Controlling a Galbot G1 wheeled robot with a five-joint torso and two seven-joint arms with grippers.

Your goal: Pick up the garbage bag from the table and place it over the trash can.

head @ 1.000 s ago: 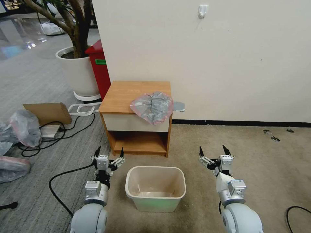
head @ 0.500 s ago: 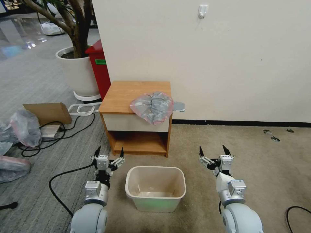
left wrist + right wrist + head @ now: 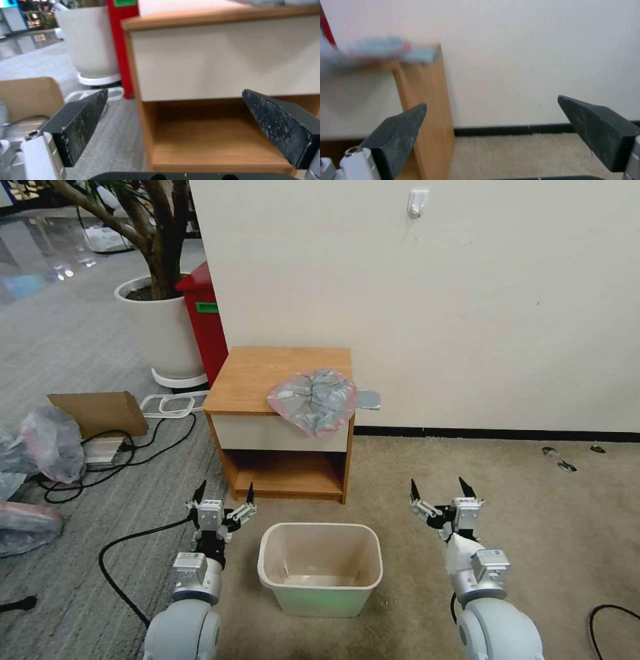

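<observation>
Overhanging table (image 3: 253, 373) edge: garbage bag (image 3: 313, 400).

wrinkly translucent plastic garbage bag (image 3: 313, 399), matt honey wood table (image 3: 257, 370), smooth cream plastic trash can (image 3: 320, 593)

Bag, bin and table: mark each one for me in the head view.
bag (image 3: 313, 400), head view, middle of the crumpled plastic.
bin (image 3: 320, 583), head view, front rim.
table (image 3: 257, 370), head view, bare wooden top.

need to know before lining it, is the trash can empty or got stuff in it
Empty: the head view looks straight into the upright trash can and shows only its bare floor and walls, with no liner over the rim.
</observation>
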